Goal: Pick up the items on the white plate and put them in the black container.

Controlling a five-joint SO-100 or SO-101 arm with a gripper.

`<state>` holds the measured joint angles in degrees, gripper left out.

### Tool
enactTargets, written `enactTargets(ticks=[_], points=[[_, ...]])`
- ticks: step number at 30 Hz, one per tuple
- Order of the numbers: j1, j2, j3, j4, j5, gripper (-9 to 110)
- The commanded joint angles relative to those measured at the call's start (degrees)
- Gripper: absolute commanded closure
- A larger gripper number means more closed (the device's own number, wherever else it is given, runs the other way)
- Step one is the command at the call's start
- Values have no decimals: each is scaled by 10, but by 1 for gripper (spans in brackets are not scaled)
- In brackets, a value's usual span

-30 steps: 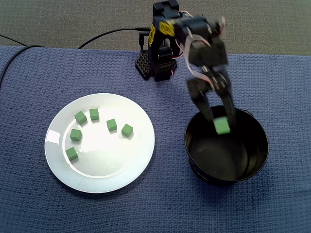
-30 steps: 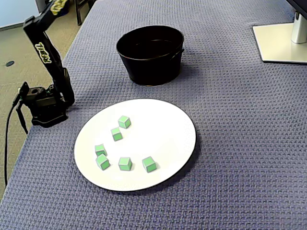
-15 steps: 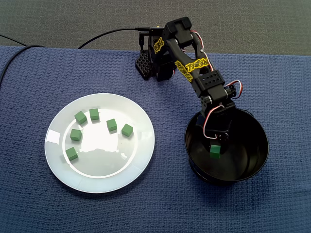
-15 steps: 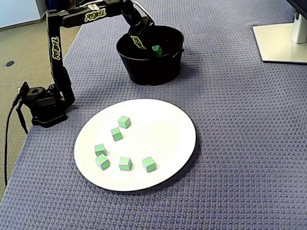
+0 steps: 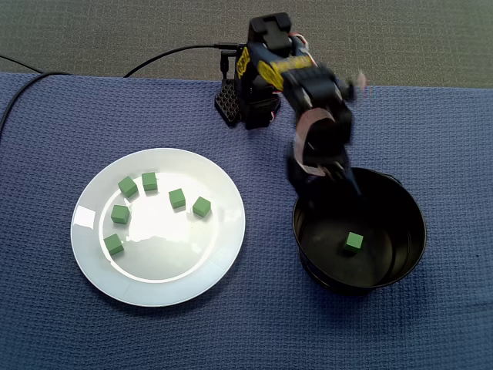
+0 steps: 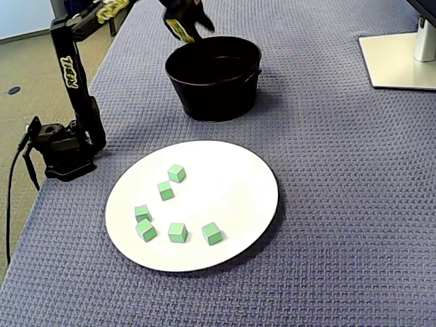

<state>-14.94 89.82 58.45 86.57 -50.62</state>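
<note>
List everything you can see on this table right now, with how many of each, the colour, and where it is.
Plate: one, white, left on the cloth in the top-down fixed view.
Cubes on the plate: six, green, on its left and upper part.
Light reflection: one, white, on the plate's left rim.
Container: one, black, right of the plate.
Cube in the container: one, green, on its floor.
Cloth: one, blue, covering the table.
Stand base: one, pale, top right corner of the angled fixed view.
Cable: one, black, running to the arm's base.
Arm: one, black with yellow lettering, base at the cloth's far edge.
Gripper: one, black, above the container's rim, blurred, holding nothing visible.
</note>
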Motion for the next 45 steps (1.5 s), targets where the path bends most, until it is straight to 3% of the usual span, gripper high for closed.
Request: enactTargets(ticks=[1,5,10,12,14,19,31,37,45], points=[[123,63,-145,95,-23,73],[241,56,-122,119,-67,70],[297,33,-15,118,-342,60],[316,15,-4,138,-463,69],[329,-12,-5,168,-576,70],[358,-69,-4,173,-744,72],[374,-134,125,111,-870,74],[392,-164,169,4,-911,71],[391,-237,174,-56,-921,69]])
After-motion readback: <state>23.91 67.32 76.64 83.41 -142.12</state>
